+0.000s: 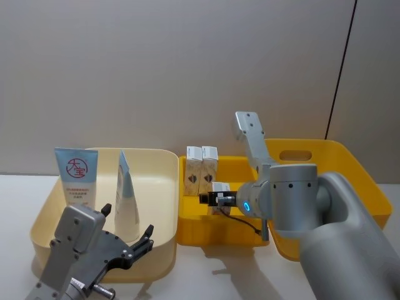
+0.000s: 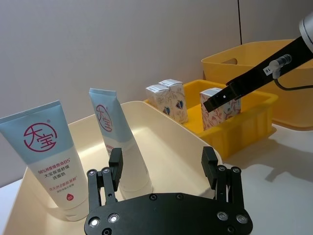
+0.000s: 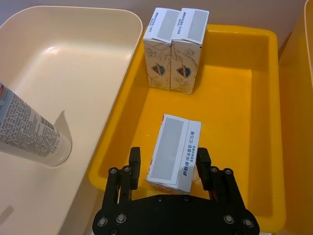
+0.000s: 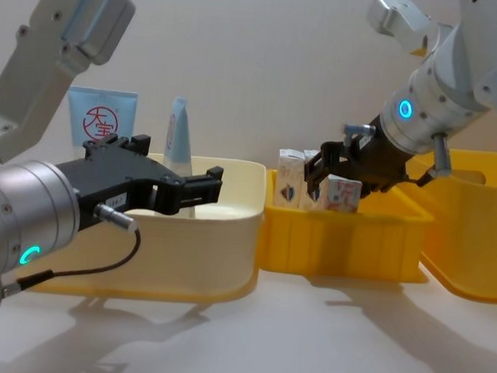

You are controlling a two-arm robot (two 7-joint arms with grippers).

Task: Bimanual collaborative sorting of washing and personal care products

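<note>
Carton point(image 3: 173, 147): between right gripper's jaws, fingers narrowed, low in yellow bin point(image 3: 234, 98), joining like cartons point(image 3: 173, 63).
Left gripper point(image 2: 163, 155): fingers wide, at cream bin point(image 2: 171, 137) rim; tubes point(image 2: 115, 132) propped beyond.

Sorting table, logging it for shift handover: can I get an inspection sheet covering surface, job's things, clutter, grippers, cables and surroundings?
Surface: white table carrying a cream bin, small yellow bin and large yellow bin in a row.
Job's things: flat tube and slim tube standing in the cream bin; two cartons upright at the small yellow bin's back; third carton nearer its front.
Clutter: nothing seen.
Grippers: left gripper open, empty, at the cream bin's near rim; right gripper around the third carton, grip not confirmable.
Cables: black cable looping at the right wrist; thin cord down the wall.
Surroundings: plain grey wall.
</note>
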